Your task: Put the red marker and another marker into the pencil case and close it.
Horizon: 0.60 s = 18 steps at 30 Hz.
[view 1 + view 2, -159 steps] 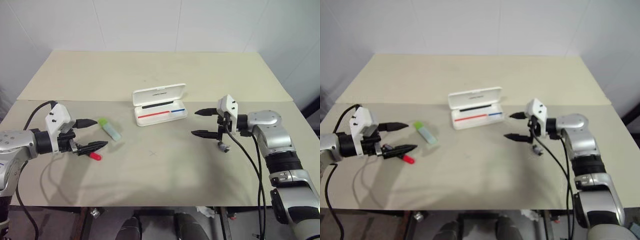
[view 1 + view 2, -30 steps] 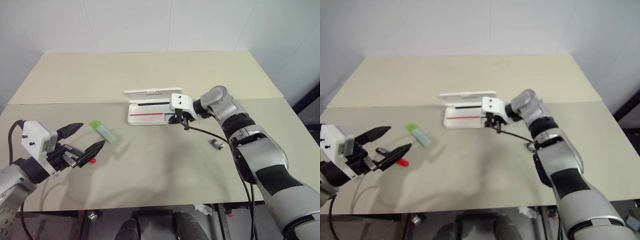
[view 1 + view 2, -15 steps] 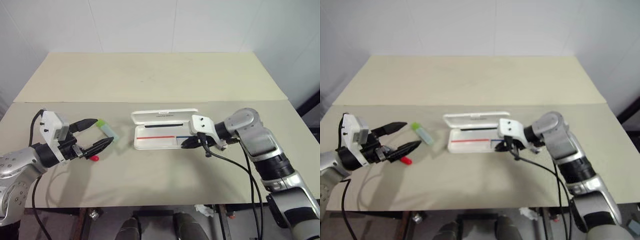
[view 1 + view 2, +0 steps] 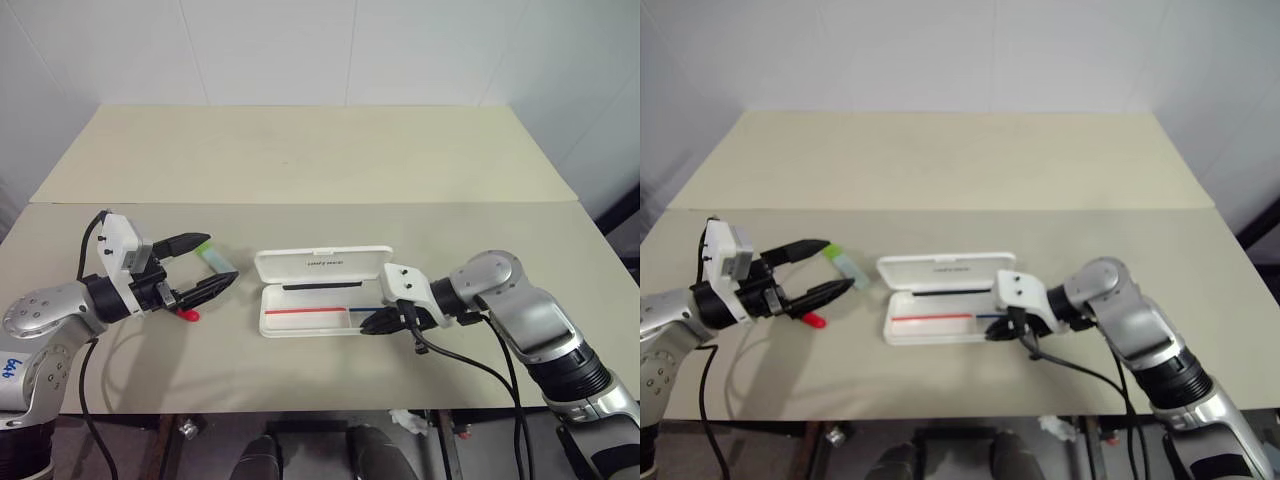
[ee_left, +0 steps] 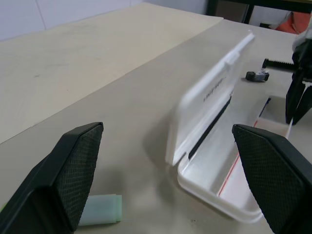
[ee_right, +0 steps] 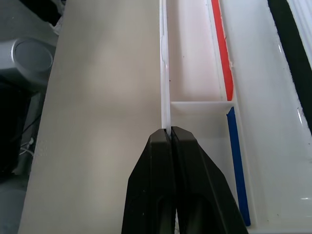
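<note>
Pencil case (image 4: 320,297), lid up, has been dragged toward the desk's (image 4: 300,160) near edge by the right gripper (image 4: 378,322), pinched shut on its front wall. Left gripper (image 4: 205,267) is held wide, empty, beside green marker (image 4: 221,260) and red marker (image 4: 186,315) — 2 still outside, now nearer.

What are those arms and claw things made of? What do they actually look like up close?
Each arm is a chain of rounded silver-grey shells with black joint sections. The left gripper and right gripper each have two tapered black fingers with finely textured pads. A white boxy camera housing sits on each wrist, and black cables loop along both arms.
</note>
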Available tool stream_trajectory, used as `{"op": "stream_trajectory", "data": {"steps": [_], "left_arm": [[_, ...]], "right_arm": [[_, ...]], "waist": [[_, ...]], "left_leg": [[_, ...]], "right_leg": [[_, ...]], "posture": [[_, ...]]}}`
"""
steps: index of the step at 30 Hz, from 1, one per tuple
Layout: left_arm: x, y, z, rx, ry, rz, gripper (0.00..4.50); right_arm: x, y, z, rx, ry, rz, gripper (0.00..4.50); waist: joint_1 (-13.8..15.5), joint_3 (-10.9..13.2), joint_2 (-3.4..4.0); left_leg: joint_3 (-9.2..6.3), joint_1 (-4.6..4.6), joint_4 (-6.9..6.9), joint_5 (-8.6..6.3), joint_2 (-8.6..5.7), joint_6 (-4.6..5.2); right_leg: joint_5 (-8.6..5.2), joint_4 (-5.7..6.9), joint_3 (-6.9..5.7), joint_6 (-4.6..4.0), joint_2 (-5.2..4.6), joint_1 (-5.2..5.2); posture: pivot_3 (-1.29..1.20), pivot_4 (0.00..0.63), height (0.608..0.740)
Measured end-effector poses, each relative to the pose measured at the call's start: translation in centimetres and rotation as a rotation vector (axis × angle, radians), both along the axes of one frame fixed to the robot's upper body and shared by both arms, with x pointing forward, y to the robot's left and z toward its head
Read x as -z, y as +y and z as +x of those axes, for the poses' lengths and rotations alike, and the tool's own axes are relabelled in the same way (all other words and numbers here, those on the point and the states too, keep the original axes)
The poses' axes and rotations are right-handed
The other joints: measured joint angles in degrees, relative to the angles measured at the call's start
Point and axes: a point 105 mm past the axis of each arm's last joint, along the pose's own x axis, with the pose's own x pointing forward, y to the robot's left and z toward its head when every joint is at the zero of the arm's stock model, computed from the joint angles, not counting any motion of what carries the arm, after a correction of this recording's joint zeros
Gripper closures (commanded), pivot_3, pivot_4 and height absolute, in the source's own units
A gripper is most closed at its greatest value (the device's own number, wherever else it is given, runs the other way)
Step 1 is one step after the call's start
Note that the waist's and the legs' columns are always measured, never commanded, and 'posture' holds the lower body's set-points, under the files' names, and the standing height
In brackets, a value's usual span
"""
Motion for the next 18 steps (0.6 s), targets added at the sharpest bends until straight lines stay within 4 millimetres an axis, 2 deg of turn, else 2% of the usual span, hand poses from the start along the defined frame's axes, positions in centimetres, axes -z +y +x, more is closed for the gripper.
{"op": "stream_trajectory", "data": {"steps": [6,16,17,18], "left_arm": [[0.9,0.1,-0.7,0.018,0.053,0.014,0.0],[2.1,-0.8,-3.6,0.168,0.135,0.046,0.0],[2.1,-0.8,-3.7,0.175,0.135,0.047,0.0],[2.1,-0.8,-3.8,0.18,0.133,0.049,0.0]], "right_arm": [[0.6,0.3,0.6,0.013,-0.012,0.013,4.48],[1.2,0.4,1.3,0.026,-0.026,0.026,4.48],[1.2,0.4,1.4,0.026,-0.03,0.026,4.02],[1.3,0.3,1.5,0.034,-0.03,0.025,3.82]], "waist": [[-0.01,0.0,0.0],[0.33,0.0,0.0],[0.4,0.0,0.0],[0.52,0.0,0.0]], "left_leg": [[0.0,0.0,-0.02,0.0,0.02,0.0],[0.0,0.03,-0.01,0.0,0.02,0.0],[0.0,0.03,-0.01,0.0,0.02,0.0],[0.01,0.03,0.0,0.0,0.02,0.0]], "right_leg": [[0.0,-0.01,0.0,0.0,0.01,0.0],[-0.02,-0.01,0.0,-0.03,0.0,0.01],[-0.02,-0.01,0.0,-0.04,0.0,0.02],[-0.02,-0.01,0.0,-0.04,0.0,0.02]], "posture": [[0.0,0.15,0.74],[0.0,0.15,0.74],[0.0,0.15,0.74],[0.0,0.15,0.74]]}}
